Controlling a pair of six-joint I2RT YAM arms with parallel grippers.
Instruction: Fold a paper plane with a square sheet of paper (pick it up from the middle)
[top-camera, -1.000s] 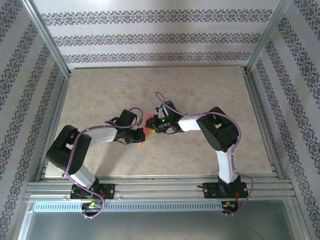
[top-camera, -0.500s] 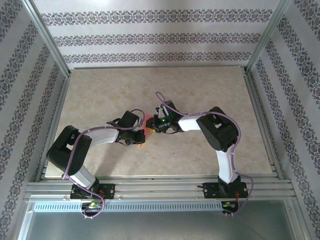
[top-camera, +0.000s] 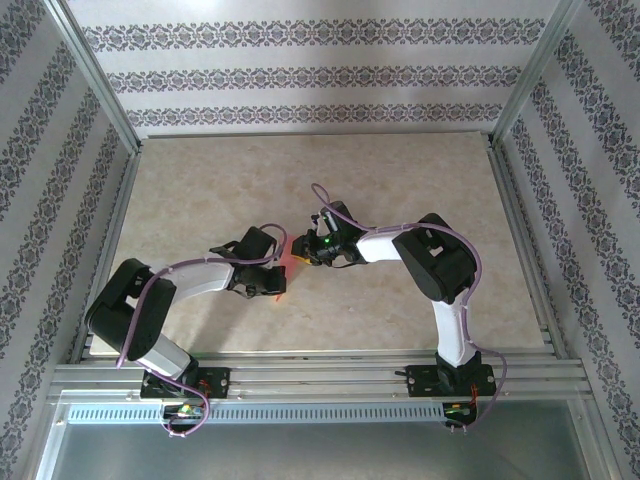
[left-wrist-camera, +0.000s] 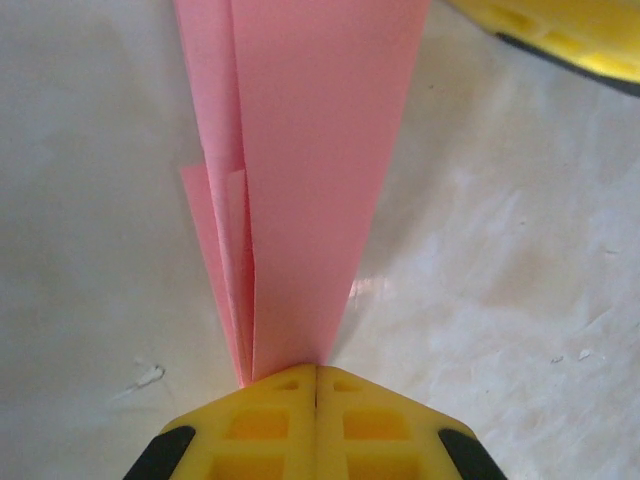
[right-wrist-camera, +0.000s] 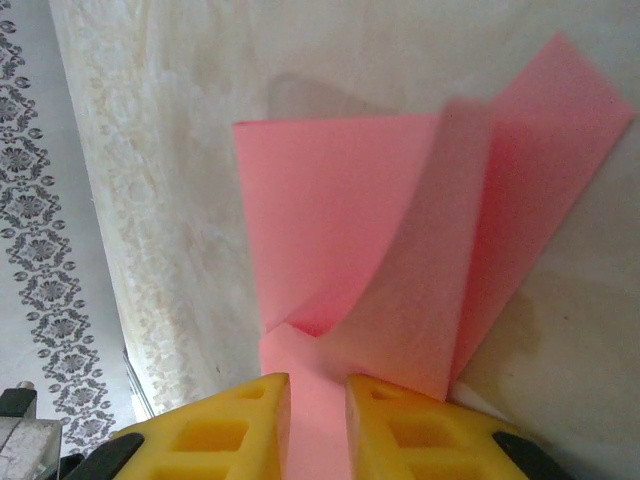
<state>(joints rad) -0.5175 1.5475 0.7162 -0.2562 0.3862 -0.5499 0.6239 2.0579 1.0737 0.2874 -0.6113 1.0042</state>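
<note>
- Step in hand, as I read it: shaping the half-folded paper plane (left-wrist-camera: 300, 150), which is held only from the left end just above the worktop (top-camera: 200, 190).
- To do it well: keep the right side still and let the left pinch do any moving. Go slow and in line with the long creases so the stacked layers don't slide apart.
- Thin paper tears if pulled too hard. Aim for light tension, no twist.
- The loose flap curling up in the right wrist view needs pressing flat along its fold, not dragging.
- Left end effector (left-wrist-camera: 315, 372): fully closed. The yellow fingers meet on the narrow pointed end of the paper, and the layers fan out away from them.
- Right end effector (right-wrist-camera: 318, 385): a narrow gap with pink paper passing between the fingers, loose around the wider end. Two flaps spread beyond it.
- Location: the paper is mid-worktop, between the two end effectors, slightly left of centre.
</note>
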